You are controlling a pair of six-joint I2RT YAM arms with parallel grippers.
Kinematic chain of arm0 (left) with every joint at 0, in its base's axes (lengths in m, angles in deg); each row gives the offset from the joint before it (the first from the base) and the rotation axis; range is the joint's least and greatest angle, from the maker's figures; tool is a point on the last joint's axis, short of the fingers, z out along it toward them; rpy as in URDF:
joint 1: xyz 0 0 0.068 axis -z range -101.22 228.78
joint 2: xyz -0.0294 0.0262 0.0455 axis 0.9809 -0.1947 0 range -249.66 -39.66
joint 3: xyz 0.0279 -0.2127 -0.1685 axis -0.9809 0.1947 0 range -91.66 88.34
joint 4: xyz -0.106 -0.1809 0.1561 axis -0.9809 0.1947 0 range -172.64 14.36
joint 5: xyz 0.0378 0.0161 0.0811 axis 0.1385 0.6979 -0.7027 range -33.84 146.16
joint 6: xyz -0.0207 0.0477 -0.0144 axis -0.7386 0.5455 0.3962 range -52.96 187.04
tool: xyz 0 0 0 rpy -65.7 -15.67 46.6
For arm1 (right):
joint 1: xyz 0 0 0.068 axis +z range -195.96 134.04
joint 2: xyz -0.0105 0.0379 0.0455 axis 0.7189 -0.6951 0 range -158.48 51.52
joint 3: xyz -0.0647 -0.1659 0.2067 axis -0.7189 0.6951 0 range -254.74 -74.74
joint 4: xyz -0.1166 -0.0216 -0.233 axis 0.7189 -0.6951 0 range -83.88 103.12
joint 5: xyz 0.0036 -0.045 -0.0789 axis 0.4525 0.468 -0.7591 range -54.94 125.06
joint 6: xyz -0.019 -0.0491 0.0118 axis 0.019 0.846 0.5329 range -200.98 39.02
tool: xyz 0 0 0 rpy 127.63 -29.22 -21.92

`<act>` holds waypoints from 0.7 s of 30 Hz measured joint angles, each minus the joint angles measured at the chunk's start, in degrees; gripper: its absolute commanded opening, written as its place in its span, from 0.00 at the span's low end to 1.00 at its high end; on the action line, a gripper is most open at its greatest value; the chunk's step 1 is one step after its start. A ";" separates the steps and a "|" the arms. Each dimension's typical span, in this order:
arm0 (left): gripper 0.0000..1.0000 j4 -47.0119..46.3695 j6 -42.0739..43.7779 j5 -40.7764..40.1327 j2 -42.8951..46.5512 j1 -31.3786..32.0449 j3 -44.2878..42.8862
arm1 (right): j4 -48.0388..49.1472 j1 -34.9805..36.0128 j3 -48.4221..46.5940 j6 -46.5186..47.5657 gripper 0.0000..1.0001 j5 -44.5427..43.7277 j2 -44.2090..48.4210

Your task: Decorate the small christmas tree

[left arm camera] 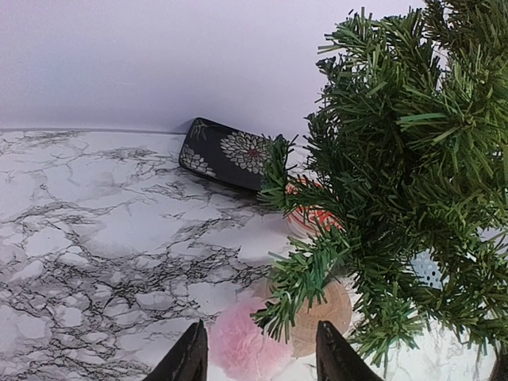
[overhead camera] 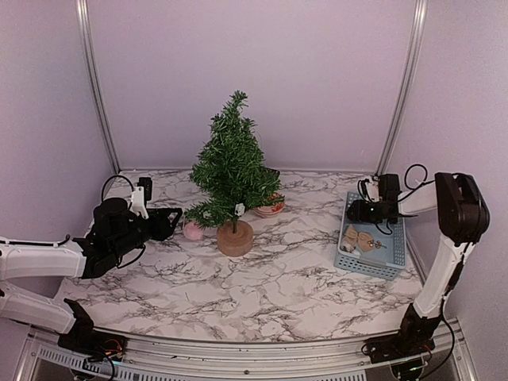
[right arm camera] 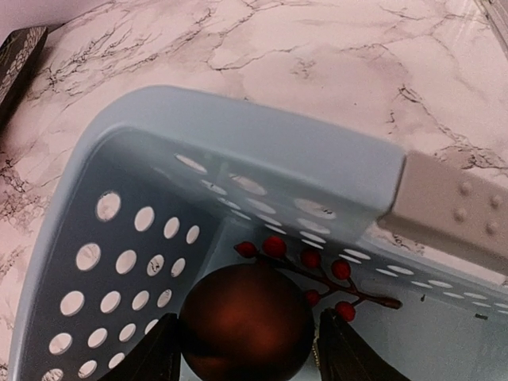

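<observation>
Right gripper (right arm camera: 250,351) jaws straddling dark red bauble (right arm camera: 242,321) inside basket (right arm camera: 262,151), grip unconfirmed. Left gripper (left arm camera: 258,361) spread, empty, near pink pompom (left arm camera: 236,343). Small christmas tree (overhead camera: 232,171) mid-table, looks nearly bare; most decorating remains.

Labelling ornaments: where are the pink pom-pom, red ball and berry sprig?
pink pom-pom (left arm camera: 242,349): left wrist view, centre
red ball (right arm camera: 244,324): right wrist view, centre
berry sprig (right arm camera: 311,258): right wrist view, berry

Nothing readable showing anywhere. Small pale piece (overhead camera: 239,210) hanging low in small christmas tree (overhead camera: 232,163), too tiny for making out any marking. Dark case (left arm camera: 226,151) lying at back of bench (left arm camera: 95,238), showing flower print only.
</observation>
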 measured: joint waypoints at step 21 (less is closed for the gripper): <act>0.50 2.45 0.42 3.04 3.80 0.11 -1.03 | -1.20 0.87 3.78 -0.26 0.43 1.66 16.70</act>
